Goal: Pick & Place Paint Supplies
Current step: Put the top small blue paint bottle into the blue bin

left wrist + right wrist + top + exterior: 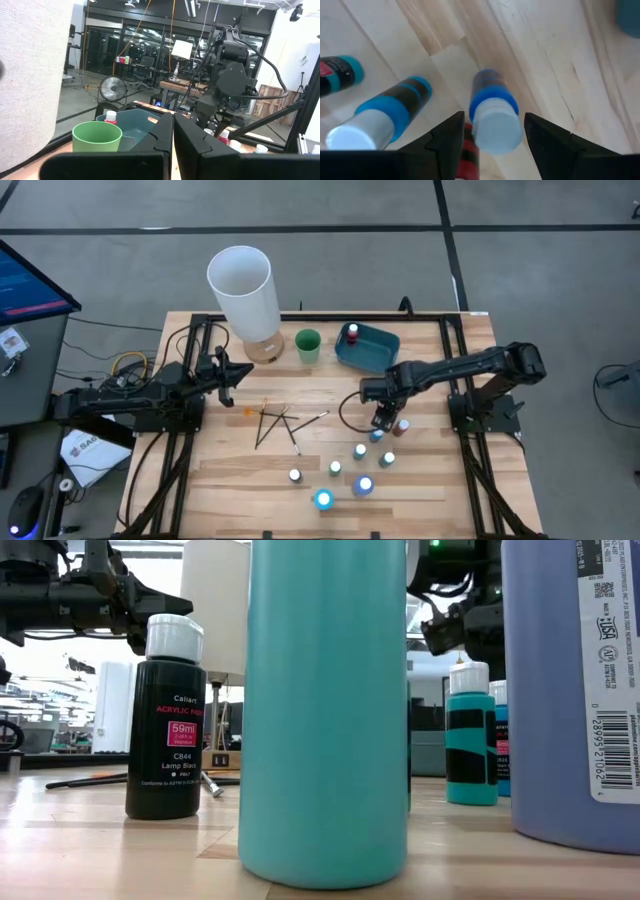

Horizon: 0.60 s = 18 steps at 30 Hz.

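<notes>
Several small white-capped paint bottles [360,451] stand on the wooden table at front right, and one more stands in the blue tray [352,332]. Thin dark brushes [275,422] lie at the table's middle. My right gripper [381,418] points down, open, over the far end of the bottle group. In the right wrist view its fingers [451,137] stand on either side of an upright blue bottle [492,122], with a gap showing on both sides. My left gripper [240,372] waits shut at the left, above the table.
A tall white cylinder [243,285], a green cup [308,345] and the blue tray's rim [385,358] stand along the far edge. A red-labelled bottle [402,425] and a blue-and-black one [390,112] stand close beside my right gripper. The low view is filled by near bottles [325,710].
</notes>
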Each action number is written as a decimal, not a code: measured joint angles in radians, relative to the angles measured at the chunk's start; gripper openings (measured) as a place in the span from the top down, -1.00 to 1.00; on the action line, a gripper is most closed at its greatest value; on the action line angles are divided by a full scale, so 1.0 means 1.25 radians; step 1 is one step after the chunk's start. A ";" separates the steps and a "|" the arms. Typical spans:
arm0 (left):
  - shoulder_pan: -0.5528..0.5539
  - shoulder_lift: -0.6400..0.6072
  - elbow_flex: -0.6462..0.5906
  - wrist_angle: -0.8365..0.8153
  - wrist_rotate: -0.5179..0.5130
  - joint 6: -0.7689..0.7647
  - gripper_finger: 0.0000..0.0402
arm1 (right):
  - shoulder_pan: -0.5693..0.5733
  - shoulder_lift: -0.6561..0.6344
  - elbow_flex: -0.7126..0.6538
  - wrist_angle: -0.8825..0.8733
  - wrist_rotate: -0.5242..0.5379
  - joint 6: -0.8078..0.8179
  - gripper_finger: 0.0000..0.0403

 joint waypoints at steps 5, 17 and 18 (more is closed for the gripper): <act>0.000 0.000 0.000 0.001 0.000 0.000 0.99 | -0.002 -0.003 0.000 0.000 0.000 -0.002 0.13; 0.000 0.000 0.000 0.003 -0.004 0.000 0.99 | -0.002 -0.017 0.000 0.000 0.006 -0.003 0.46; 0.000 0.000 0.000 0.004 -0.004 0.000 0.99 | -0.002 -0.017 0.000 0.000 0.009 -0.004 0.46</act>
